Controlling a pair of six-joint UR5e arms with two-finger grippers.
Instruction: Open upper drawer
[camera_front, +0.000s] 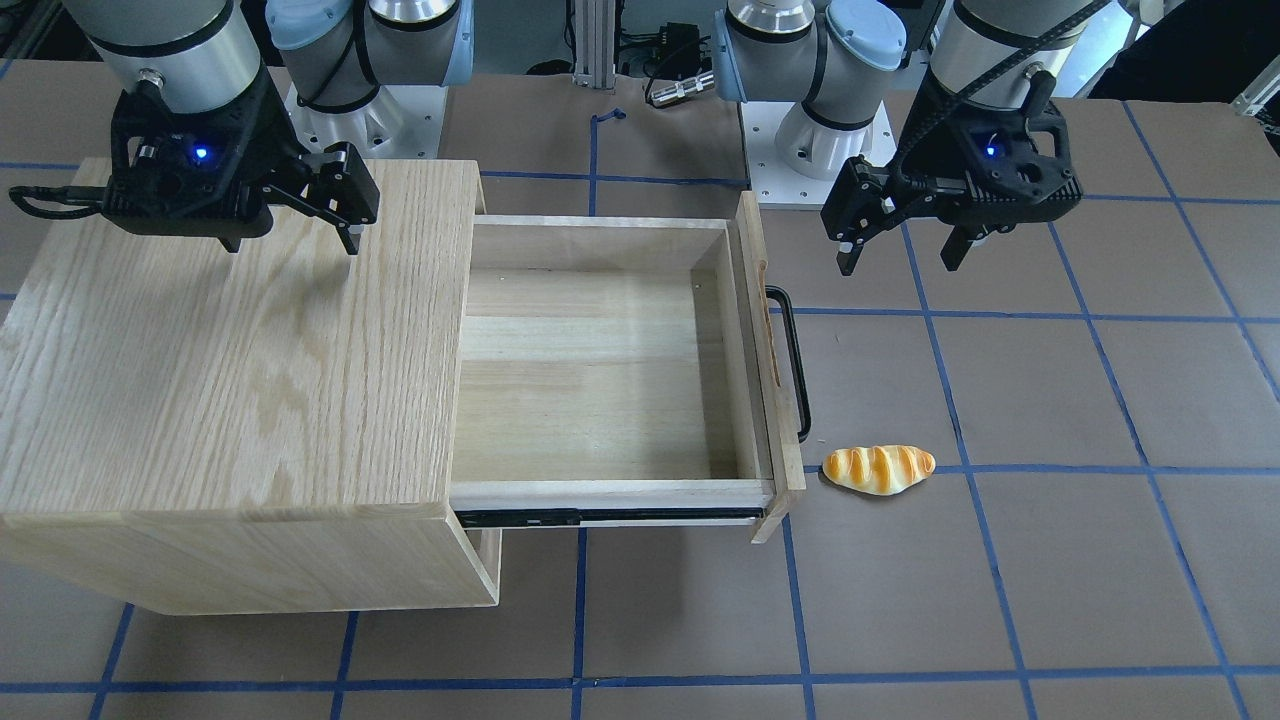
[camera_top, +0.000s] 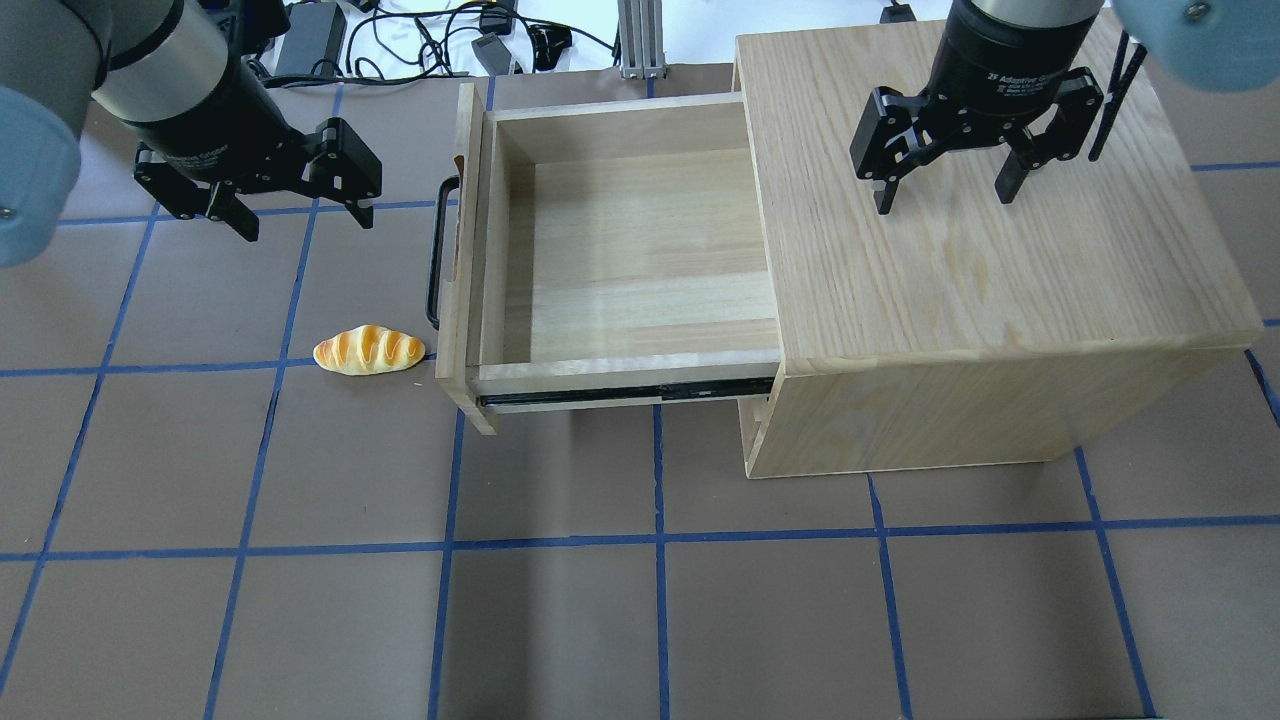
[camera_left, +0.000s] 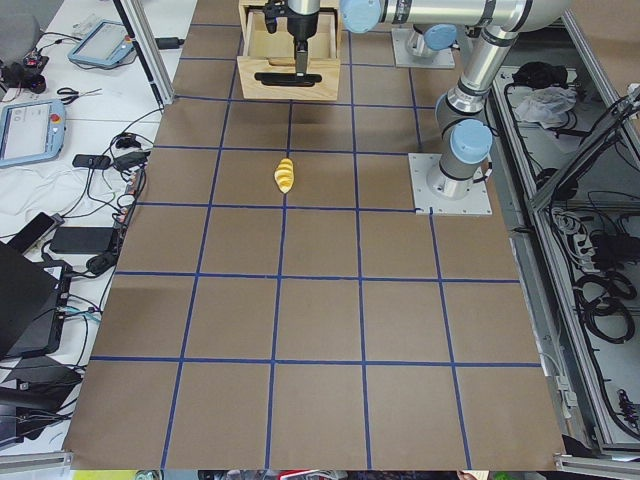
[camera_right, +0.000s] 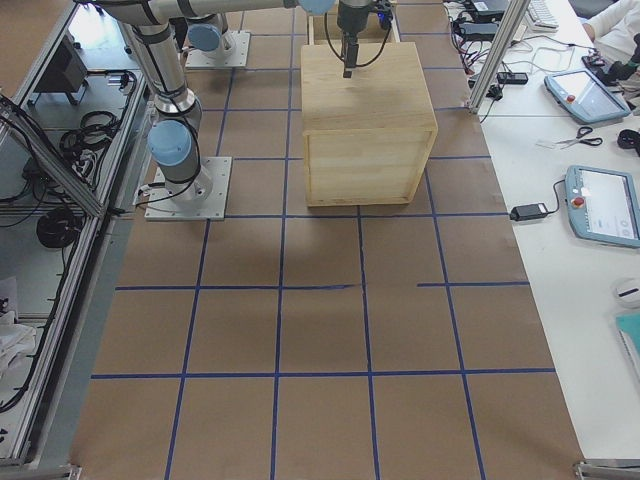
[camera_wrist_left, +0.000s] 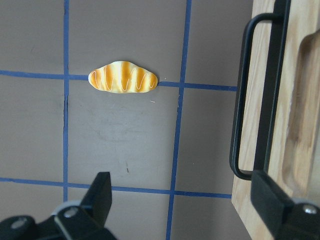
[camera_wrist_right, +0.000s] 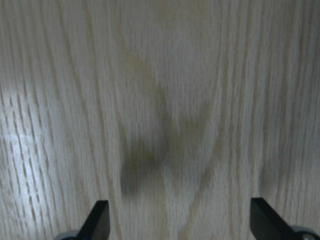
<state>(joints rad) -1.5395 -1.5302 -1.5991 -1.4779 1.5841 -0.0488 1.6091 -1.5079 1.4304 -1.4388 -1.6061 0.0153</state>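
You see upper drawer (camera_top: 620, 250) standing far out of the cabinet (camera_top: 1000, 290), black bar handle (camera_top: 436, 255) facing away from it | left gripper (camera_top: 307, 228) spread wide, holding nothing, over the table near that handle | right gripper (camera_top: 943, 202) spread wide above the cabinet top, seemingly not touching | bread roll (camera_top: 368, 350) just beside the drawer front.

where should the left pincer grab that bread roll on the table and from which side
Grip the bread roll across its narrow middle, straight down from above. It lies flat on the table, so only its top and sides are free, and the short width is easiest to span. One end sits close to the upper drawer, crowding a sideways approach. The open left pincer is nearest.
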